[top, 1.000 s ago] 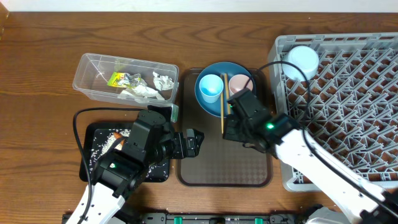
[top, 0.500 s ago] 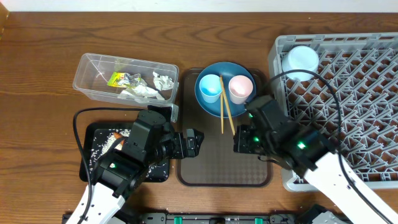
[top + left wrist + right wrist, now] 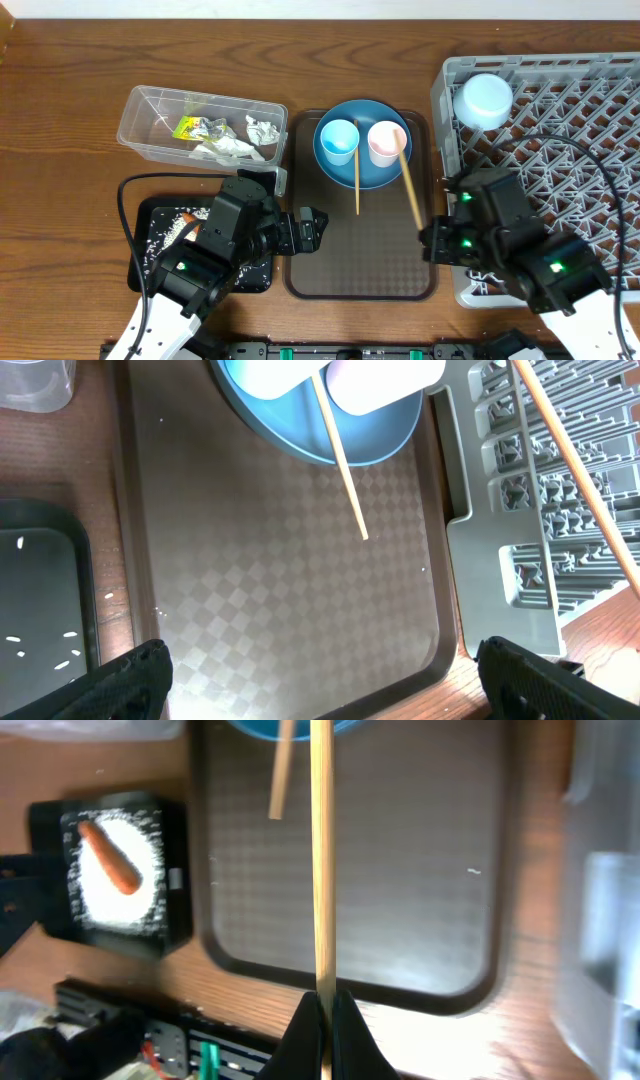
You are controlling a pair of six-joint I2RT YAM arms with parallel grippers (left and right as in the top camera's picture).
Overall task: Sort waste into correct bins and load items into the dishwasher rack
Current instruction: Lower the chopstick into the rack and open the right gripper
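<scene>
The right gripper (image 3: 426,236) was pinched tight on the near end of one wooden chopstick (image 3: 408,180). It hovered at the right edge of the brown tray (image 3: 360,255), just beside the dishwasher rack (image 3: 560,120), and the stick's far end reached over the pink cup (image 3: 381,146). The left gripper (image 3: 325,678) hung over the tray's near left part, jaws spread wide with nothing between them.

The second chopstick (image 3: 357,175) lay across the dark-blue plate (image 3: 385,175) at the tray's far edge, its near tip on the tray, beside the light-blue cup (image 3: 339,141). The pale bowl (image 3: 483,100) sat in the rack's far left corner.

Toward the far left of the worktop (image 3: 80,60), the clear tub (image 3: 140,130) held the foil (image 3: 263,130), yellow-green wrapper (image 3: 188,126) and tissue (image 3: 225,150). By the near left edge, the black tray (image 3: 45,830) carried the carrot piece (image 3: 108,855) and rice grains (image 3: 125,900).
</scene>
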